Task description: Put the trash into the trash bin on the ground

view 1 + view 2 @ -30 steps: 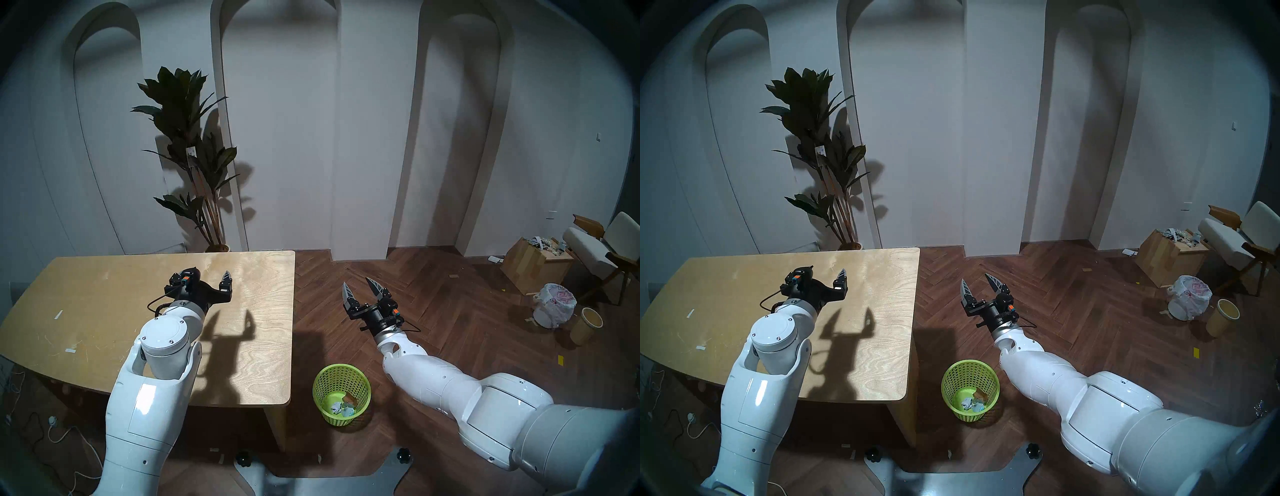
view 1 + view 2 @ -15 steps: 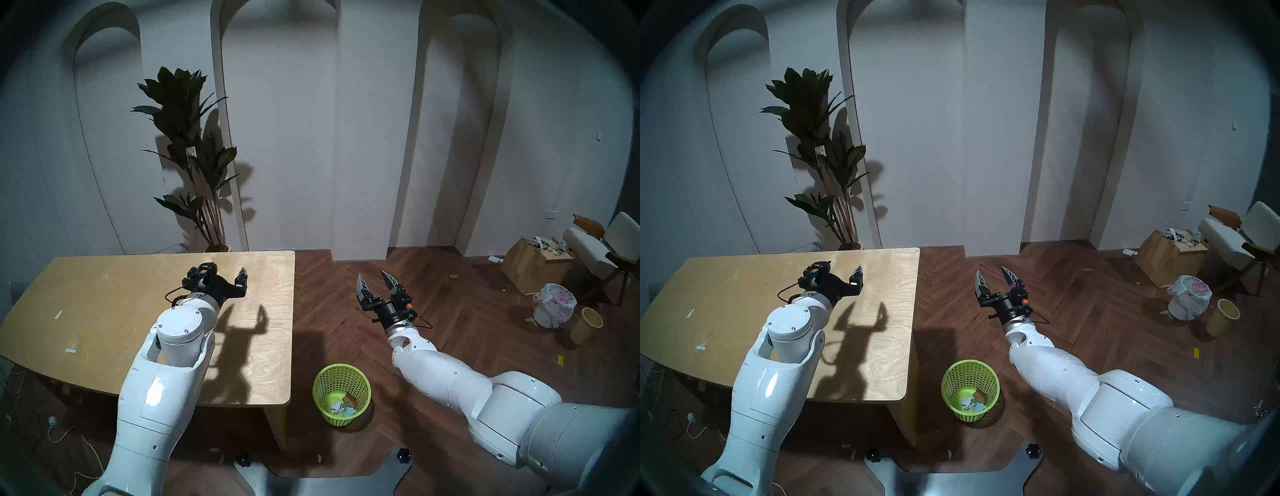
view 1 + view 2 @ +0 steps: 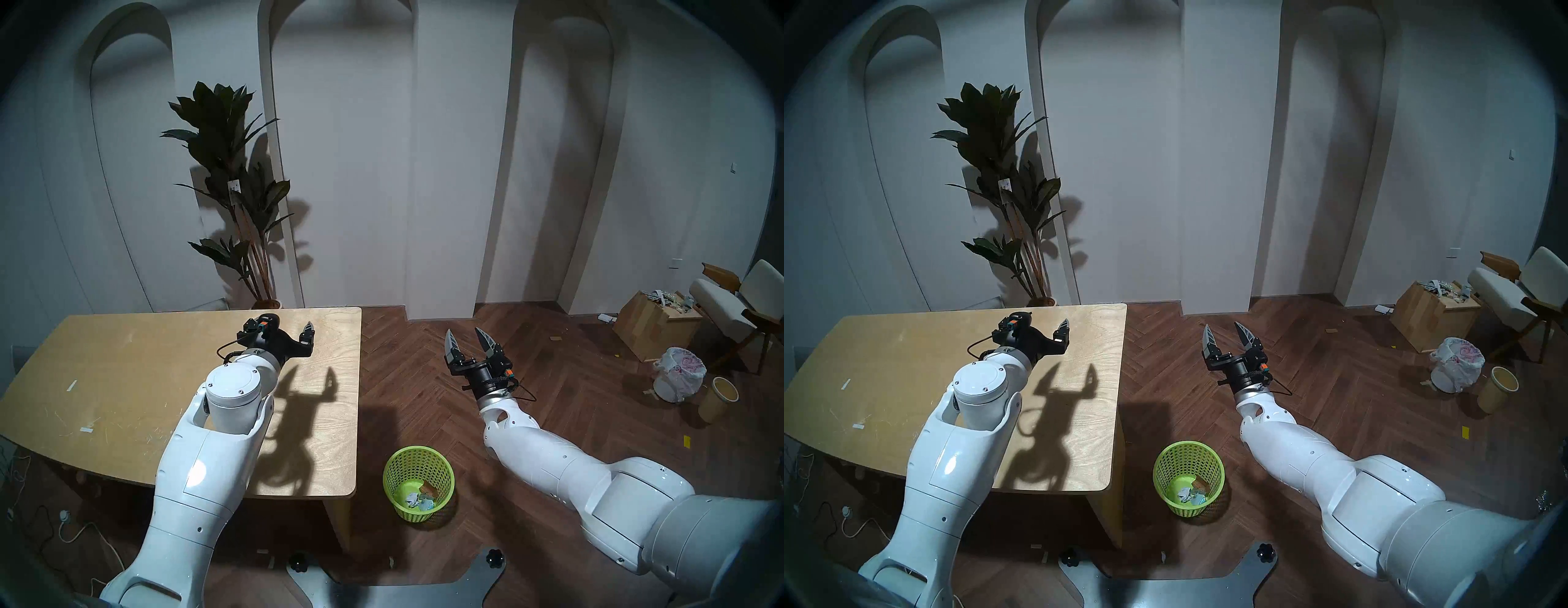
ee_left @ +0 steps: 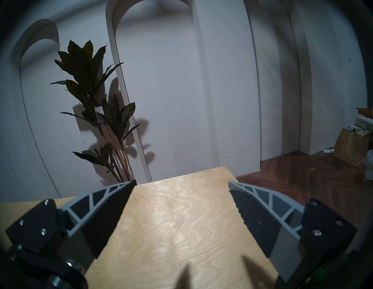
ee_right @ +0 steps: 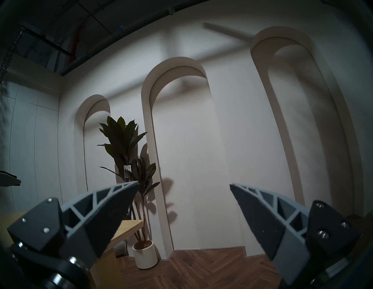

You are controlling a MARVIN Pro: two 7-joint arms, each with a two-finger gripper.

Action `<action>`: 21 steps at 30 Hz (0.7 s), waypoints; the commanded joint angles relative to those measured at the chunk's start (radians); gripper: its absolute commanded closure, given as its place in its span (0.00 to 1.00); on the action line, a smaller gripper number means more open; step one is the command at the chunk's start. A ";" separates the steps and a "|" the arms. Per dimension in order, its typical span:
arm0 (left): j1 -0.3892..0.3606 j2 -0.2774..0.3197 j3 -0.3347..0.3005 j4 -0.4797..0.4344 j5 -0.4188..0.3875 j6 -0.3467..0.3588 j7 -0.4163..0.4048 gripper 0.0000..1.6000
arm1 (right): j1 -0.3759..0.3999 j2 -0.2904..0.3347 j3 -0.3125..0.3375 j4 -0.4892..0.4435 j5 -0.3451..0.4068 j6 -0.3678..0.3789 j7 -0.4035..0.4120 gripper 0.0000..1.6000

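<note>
Trash point(image 3: 421, 497): in lime-green bin point(image 3: 418, 466), floor, 3 o'clock of table point(image 3: 127, 382).
Left gripper point(image 4: 182, 184): fingers apart, empty, above table.
Right gripper point(image 3: 467, 339): fingers apart, empty, 12 o'clock of bin.

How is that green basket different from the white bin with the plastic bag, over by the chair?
The green basket has perforated mesh sides and no liner; the white bin is solid and lined with a pink-printed bag. The basket stands beside the table, the bin far right near the chair. Both stand upright on the wooden floor, open-topped.
</note>
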 commanded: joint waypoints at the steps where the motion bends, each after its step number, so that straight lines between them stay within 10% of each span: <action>1: -0.076 -0.003 0.003 0.013 0.005 -0.011 -0.002 0.00 | -0.008 0.013 0.010 -0.057 0.001 -0.010 -0.001 0.00; 21: -0.152 -0.006 0.028 0.102 0.023 -0.017 -0.020 0.00 | -0.057 0.058 0.025 -0.180 0.009 -0.010 -0.025 0.00</action>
